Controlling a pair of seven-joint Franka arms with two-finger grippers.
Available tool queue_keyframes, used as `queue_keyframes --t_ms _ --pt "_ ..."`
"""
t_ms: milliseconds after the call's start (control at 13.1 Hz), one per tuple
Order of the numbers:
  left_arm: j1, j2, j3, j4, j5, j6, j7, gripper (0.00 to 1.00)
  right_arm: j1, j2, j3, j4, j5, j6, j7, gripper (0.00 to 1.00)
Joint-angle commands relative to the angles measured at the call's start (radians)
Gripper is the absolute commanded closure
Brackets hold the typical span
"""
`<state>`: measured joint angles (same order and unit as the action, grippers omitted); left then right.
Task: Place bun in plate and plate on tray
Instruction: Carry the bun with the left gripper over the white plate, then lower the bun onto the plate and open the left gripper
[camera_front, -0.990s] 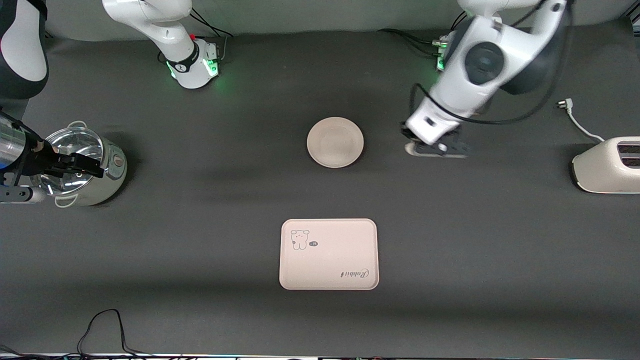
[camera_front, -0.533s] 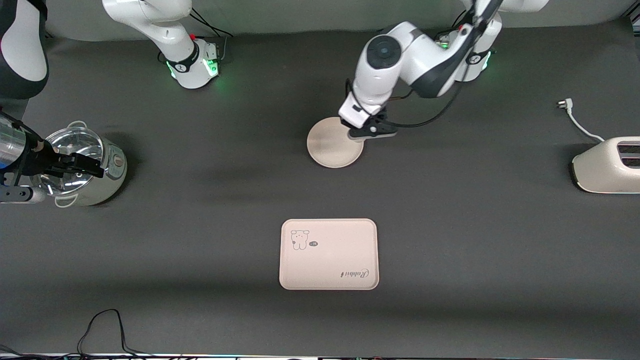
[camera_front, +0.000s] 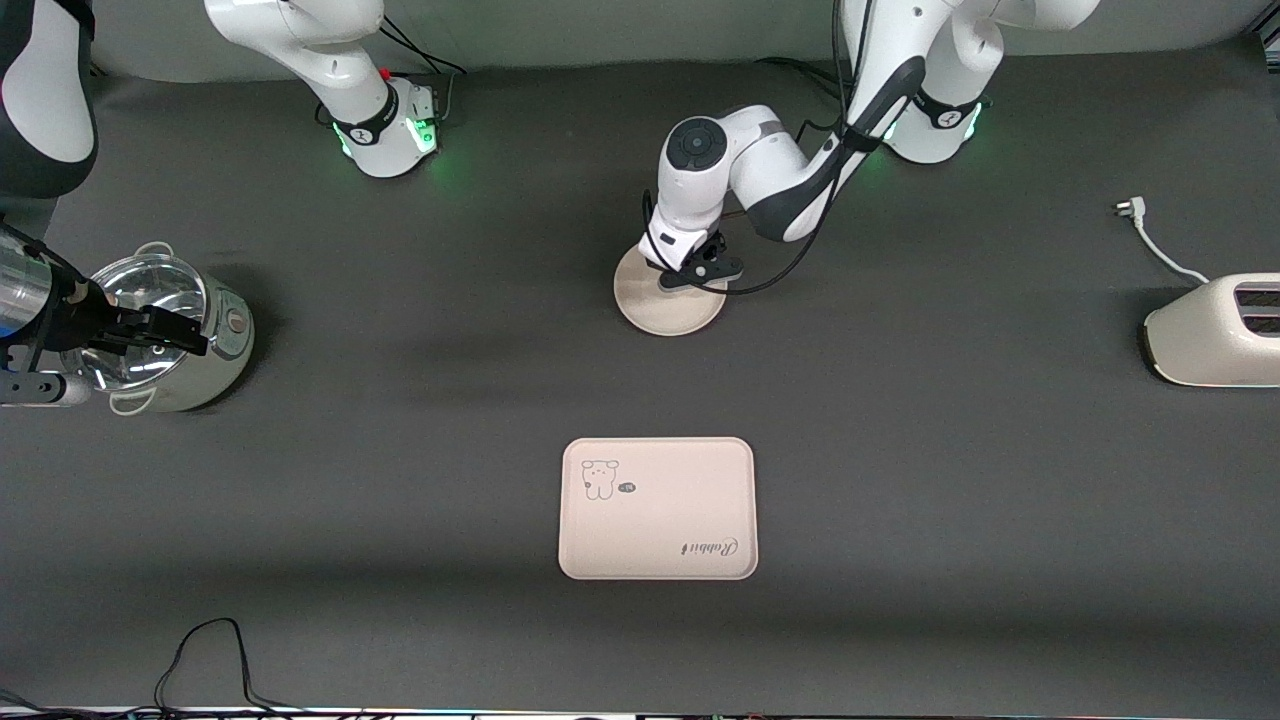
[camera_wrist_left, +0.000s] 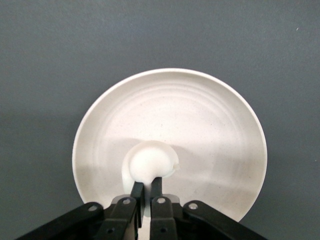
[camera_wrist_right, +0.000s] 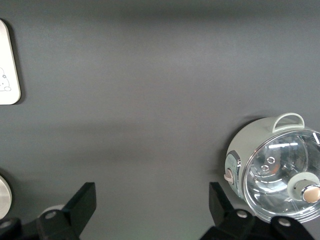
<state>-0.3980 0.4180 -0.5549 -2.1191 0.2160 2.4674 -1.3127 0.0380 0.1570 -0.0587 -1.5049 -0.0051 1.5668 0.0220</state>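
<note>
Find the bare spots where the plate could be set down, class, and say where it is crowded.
Free: the whole tray, and the mat between it and the plate. Crowded: the plate, where the left gripper holds the bun. The right gripper waits open beside the pot.

looks like a robot lab bench set up w/ kitchen props, not a real kitchen. two franka arms are bolted at 12 o'clock on a table (camera_front: 400, 640) covered in plain dark grey cloth, w/ green status lights at their bases and loose cables (camera_front: 200, 655) at 7 o'clock. props sit far apart: rice cooker (camera_front: 170, 335) at 9, unplugged toaster (camera_front: 1215, 330) at 3.
</note>
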Motion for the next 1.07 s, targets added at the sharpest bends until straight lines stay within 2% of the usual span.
queue_keyframes --t_ms 0,152,686,990 --pt "-0.03 0.005 0.023 0.016 0.025 -0.001 -0.037 0.0 0.007 -0.02 -0.007 -0.02 -0.006 0.001 -0.017 0.0" --pt "-0.025 0.015 0.024 0.016 0.071 -0.001 -0.037 0.0 0.007 -0.02 -0.007 -0.021 -0.006 0.001 -0.017 0.0" --pt "-0.027 0.018 0.024 0.024 0.071 -0.001 -0.039 0.0 0.008 -0.025 -0.009 -0.023 -0.006 0.001 -0.017 0.0" --pt "-0.021 0.024 0.024 0.059 0.077 -0.03 -0.008 0.0 0.008 -0.027 -0.009 -0.023 -0.006 0.001 -0.016 0.0"
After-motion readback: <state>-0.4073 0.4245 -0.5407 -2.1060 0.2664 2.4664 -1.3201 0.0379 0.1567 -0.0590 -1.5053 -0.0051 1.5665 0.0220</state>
